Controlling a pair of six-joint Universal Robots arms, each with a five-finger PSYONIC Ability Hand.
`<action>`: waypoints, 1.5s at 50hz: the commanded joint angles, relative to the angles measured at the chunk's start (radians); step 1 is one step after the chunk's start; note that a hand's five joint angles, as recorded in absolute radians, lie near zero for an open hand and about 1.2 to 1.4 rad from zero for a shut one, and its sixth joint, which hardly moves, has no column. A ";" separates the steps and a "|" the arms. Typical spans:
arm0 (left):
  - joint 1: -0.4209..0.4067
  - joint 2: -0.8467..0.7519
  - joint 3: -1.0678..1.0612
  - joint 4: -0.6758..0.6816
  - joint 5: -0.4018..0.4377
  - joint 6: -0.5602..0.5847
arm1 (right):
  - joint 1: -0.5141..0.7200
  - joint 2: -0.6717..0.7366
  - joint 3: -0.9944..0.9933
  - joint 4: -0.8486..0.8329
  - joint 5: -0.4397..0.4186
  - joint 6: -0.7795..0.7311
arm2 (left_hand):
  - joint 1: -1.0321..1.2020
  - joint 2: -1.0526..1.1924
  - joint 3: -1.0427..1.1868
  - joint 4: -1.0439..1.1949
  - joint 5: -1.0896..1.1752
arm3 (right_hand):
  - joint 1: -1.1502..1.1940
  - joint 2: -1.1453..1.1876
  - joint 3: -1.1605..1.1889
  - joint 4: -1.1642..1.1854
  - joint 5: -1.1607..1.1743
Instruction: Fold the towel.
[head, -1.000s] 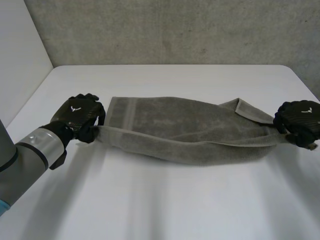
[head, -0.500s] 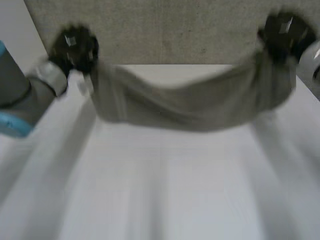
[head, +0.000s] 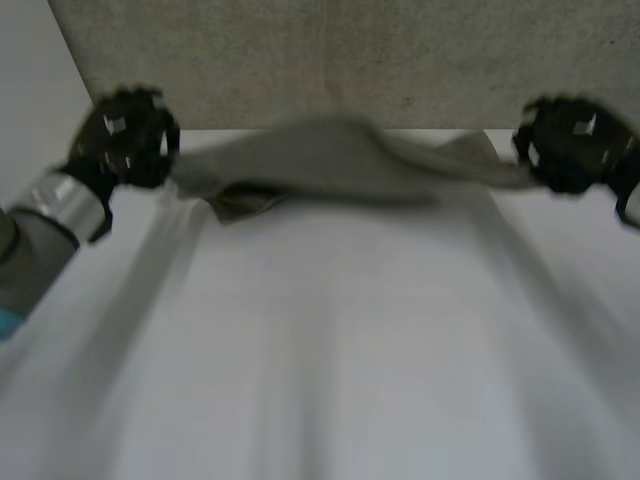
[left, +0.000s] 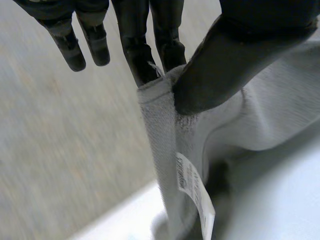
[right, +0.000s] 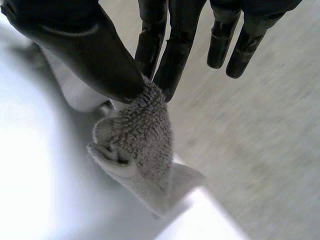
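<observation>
Towel stretched between our hands over white table; left hand pinches one corner between thumb and fingers, right hand pinches opposite corner likewise.

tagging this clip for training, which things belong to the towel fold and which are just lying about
In the job: towel; left hand, pinching one end; right hand, pinching the other end.
Just there: white table; grey wall.

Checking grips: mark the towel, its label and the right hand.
towel (head: 325, 160): head view, middle of the cloth.
label (left: 195, 192): left wrist view, middle of the tag.
right hand (right: 85, 46): right wrist view, thumb pinching the towel.
</observation>
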 joint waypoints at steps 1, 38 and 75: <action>0.012 -0.050 -0.186 0.031 0.052 0.113 | -0.019 0.004 0.235 -0.001 -0.018 -0.189 | 0.100 0.091 -0.042 -0.056 0.076 | 0.096 0.110 -0.050 -0.078 0.082; 0.081 0.493 -0.204 -0.272 0.079 -0.067 | -0.293 -0.503 0.276 0.358 -0.291 -0.154 | 0.100 0.091 -0.042 -0.056 0.076 | 0.096 0.110 -0.050 -0.078 0.082; -0.019 -0.291 0.277 -0.286 -0.102 0.038 | 0.069 0.286 -0.326 0.405 0.189 -0.309 | 0.100 0.091 -0.042 -0.056 0.076 | 0.096 0.110 -0.050 -0.078 0.082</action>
